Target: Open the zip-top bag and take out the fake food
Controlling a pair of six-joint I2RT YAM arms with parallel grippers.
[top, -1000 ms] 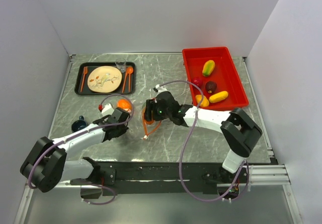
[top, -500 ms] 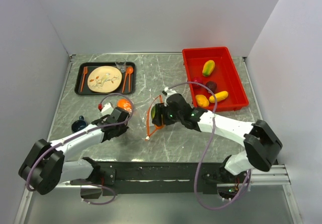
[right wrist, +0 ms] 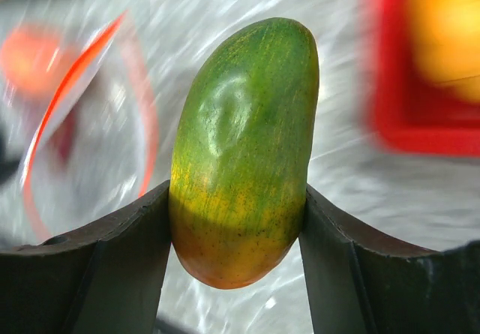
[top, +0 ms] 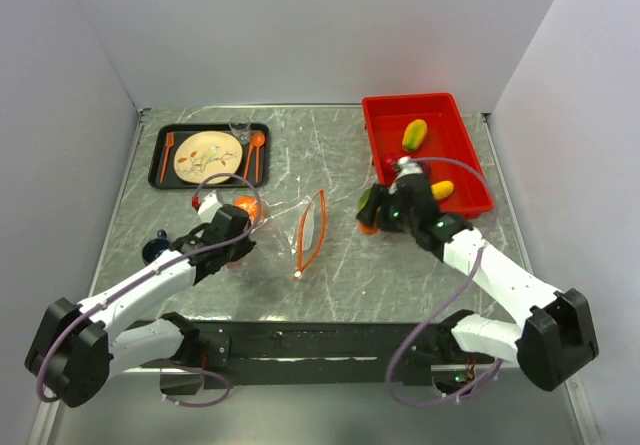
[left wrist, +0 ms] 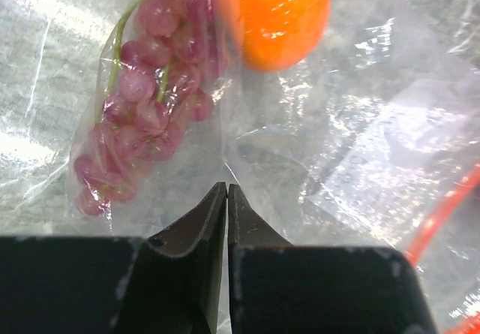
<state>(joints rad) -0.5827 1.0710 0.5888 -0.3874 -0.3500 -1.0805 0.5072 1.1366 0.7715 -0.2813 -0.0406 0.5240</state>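
The clear zip-top bag (top: 285, 227) lies mid-table, its orange-red zipper strip (top: 312, 230) gaping open. My left gripper (top: 238, 239) is nearly shut, empty, above the bag's plastic at its left end. In the left wrist view the gripper (left wrist: 226, 188) is over the film, holding nothing, with pinkish grapes (left wrist: 142, 109) and an orange fruit (left wrist: 281, 11) inside the bag ahead of it. My right gripper (top: 368, 211) is shut on a green-orange mango (right wrist: 244, 146) and holds it above the table between the bag and the red bin (top: 470, 165). The motion-blurred zipper strip (right wrist: 75, 86) shows left of the mango.
The red bin at the back right holds a second mango (top: 413, 135) and a yellow fruit (top: 441, 190). A black tray (top: 160, 160) with a beige plate, orange cutlery and a clear glass sits at the back left. A dark blue object (top: 156, 246) lies left of my left arm.
My right gripper has drawn the mango out of the bag and carried it right, toward the red bin. The bag's mouth has dropped onto the table. My left gripper has let go of the bag and risen.
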